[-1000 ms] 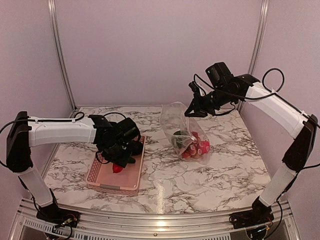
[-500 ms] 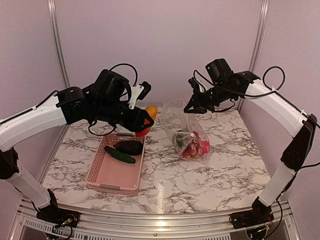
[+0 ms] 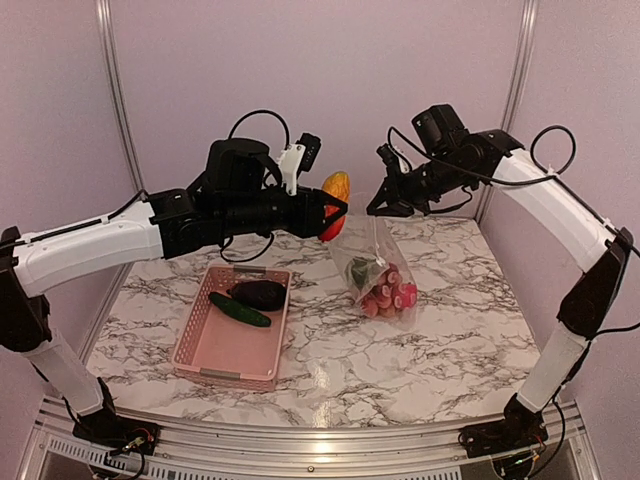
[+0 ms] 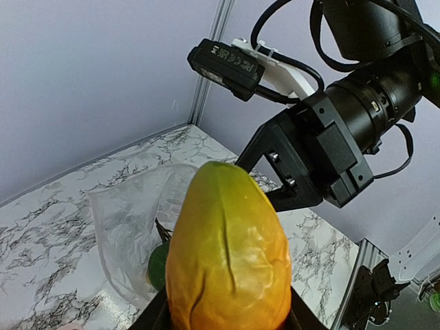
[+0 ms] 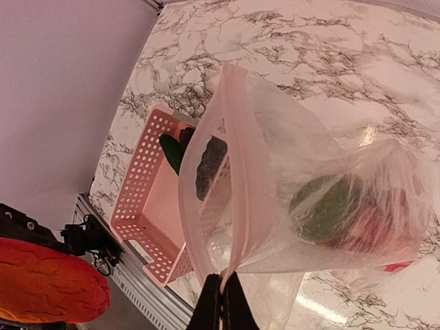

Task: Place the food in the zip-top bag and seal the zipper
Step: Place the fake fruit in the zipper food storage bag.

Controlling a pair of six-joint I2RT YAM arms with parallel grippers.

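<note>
My left gripper (image 3: 326, 212) is shut on a yellow-red toy fruit (image 3: 334, 200) and holds it in the air just left of the bag's mouth. The fruit fills the lower middle of the left wrist view (image 4: 227, 254). My right gripper (image 3: 386, 206) is shut on the mouth edge of the clear zip-top bag (image 3: 378, 268) and holds it up; the bag's bottom rests on the table. The pale pink zipper strip (image 5: 237, 199) runs up from my right gripper (image 5: 221, 302), with the mouth open. Red and green food (image 3: 385, 287) lies in the bag's bottom.
The pink basket (image 3: 205, 355) stands on the left of the table with a green cucumber (image 3: 238, 309) and a dark eggplant (image 3: 260, 293) in it. Walls and metal posts close in the back and sides.
My left arm has lifted the yellow-red fruit out of the basket and carried it up and right to beside the bag's mouth. My right gripper has raised the bag's edge a little.
</note>
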